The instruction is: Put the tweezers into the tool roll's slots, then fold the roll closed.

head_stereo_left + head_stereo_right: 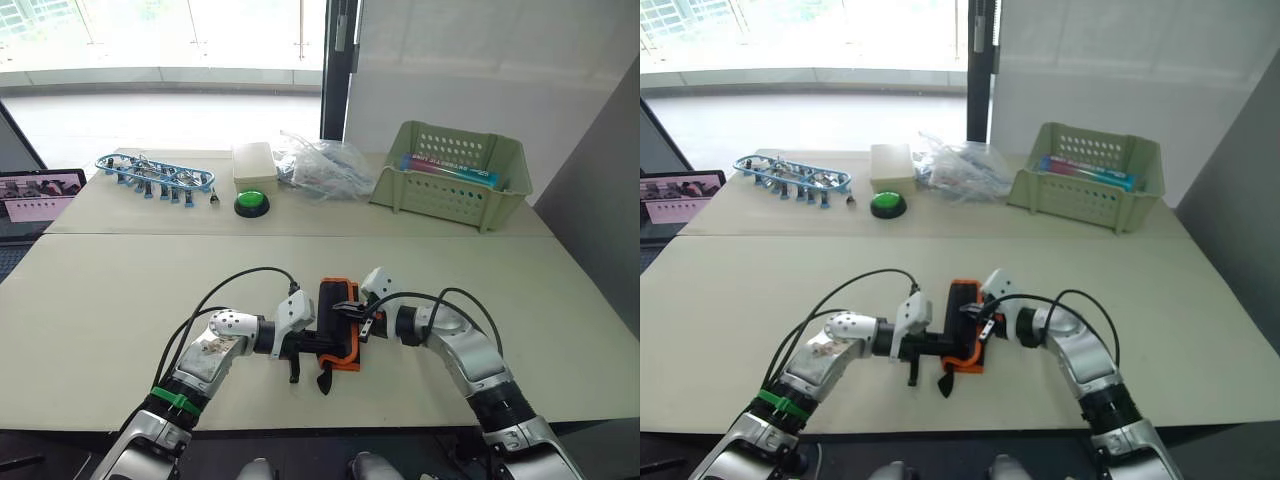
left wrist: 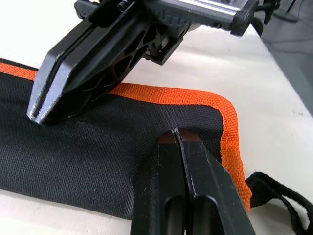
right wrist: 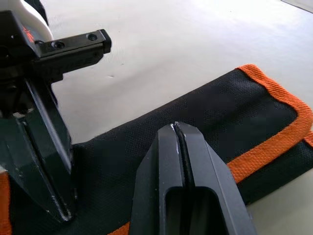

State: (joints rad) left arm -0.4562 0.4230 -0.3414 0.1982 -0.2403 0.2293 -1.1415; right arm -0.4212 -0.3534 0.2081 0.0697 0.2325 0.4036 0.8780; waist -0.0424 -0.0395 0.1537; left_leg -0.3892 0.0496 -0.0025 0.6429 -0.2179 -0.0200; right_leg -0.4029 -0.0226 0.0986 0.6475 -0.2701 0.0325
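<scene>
head views: tool roll lies folded on the near table, close to the front edge and midway between my two arms, its long axis running away from me toward the far side. my left gripper comes in from the left flank of the roll and my right gripper from the right flank, tips meeting over the black fabric; the left gripper is the nearer to me. a black strap loop trails off the roll's near end. no tweezers lie loose on the table that i can see; i judge them already inside, though the fold hides the slots. well apart on the far table sit a blue clip rack, a green button, a crumpled clear bag and a green basket.

left wrist view: my left fingers are pressed together with nothing between them, tips resting on the black outer face just inside the orange edging. the right gripper's two fingers, also together, touch the fabric opposite.

right wrist view: my right fingers are closed flat against each other, empty, bearing down on the upper flap; a lower layer with its own orange border shows beneath, so the fold is made but not lying flush. i judge the coming move to be a press or smoothing along the long axis, pushing across the short width from either side.
</scene>
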